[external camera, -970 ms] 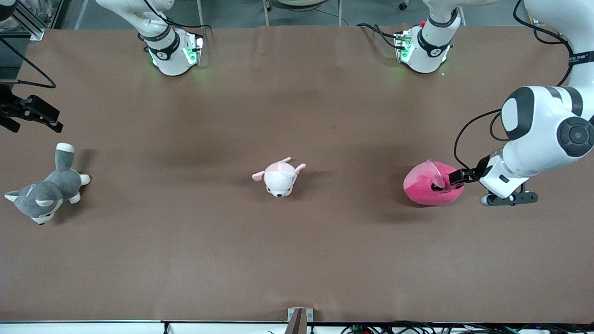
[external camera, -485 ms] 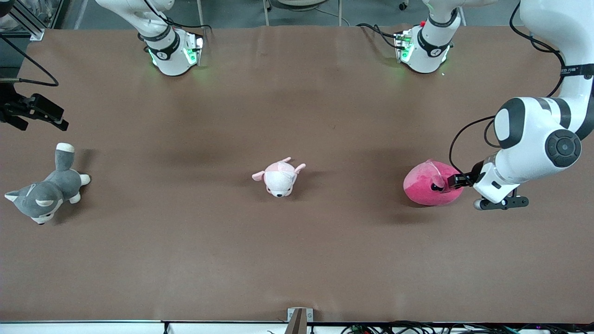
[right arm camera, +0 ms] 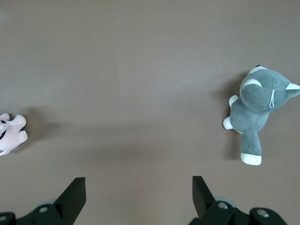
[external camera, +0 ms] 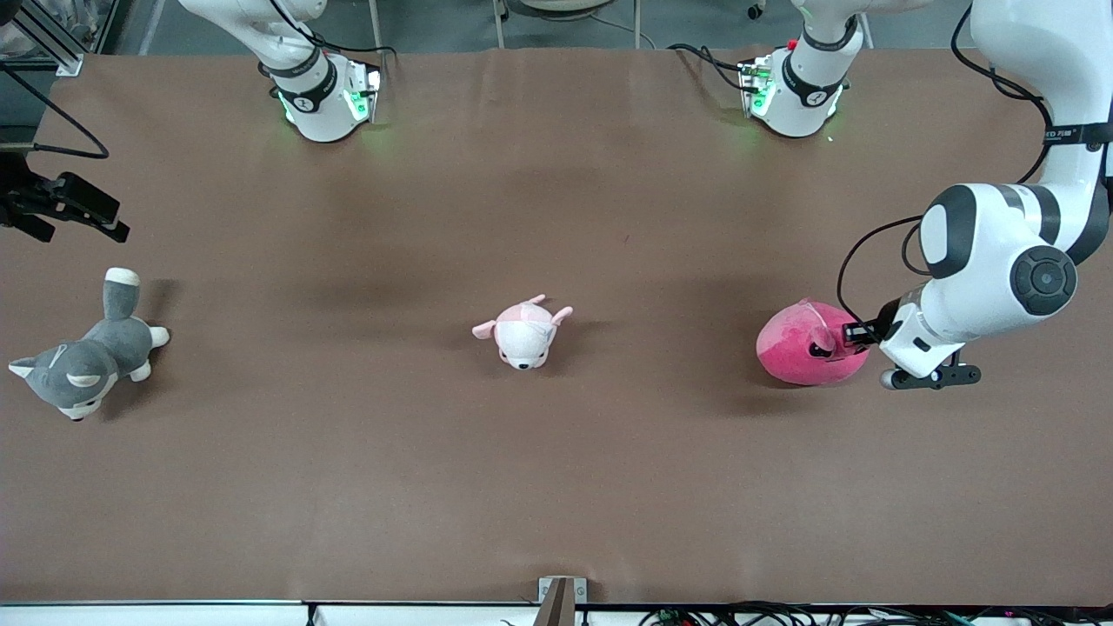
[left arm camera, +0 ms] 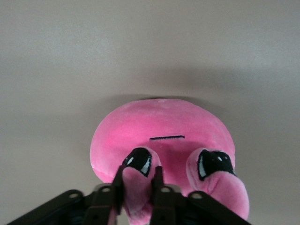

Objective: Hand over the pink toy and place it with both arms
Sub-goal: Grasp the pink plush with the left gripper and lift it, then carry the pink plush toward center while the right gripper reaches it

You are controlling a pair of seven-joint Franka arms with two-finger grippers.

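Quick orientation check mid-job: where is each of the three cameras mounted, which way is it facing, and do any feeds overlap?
Front view: high, facing both bases; shows the left gripper at the pink toy and the right gripper over the table's right-arm end.
Left wrist view: on the left wrist, looking along its fingers, pinching the pink toy's ear.
Right wrist view: on the right wrist, looking down past open fingers at the grey dog.
Shared: the front view also shows the grey dog and pale pink plush.

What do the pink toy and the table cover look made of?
Pink toy: soft plush, short matte pile; one ear squashes between the left gripper fingers. Table cover: matte brown sheet, likely paper or thin felt, with faint creases.
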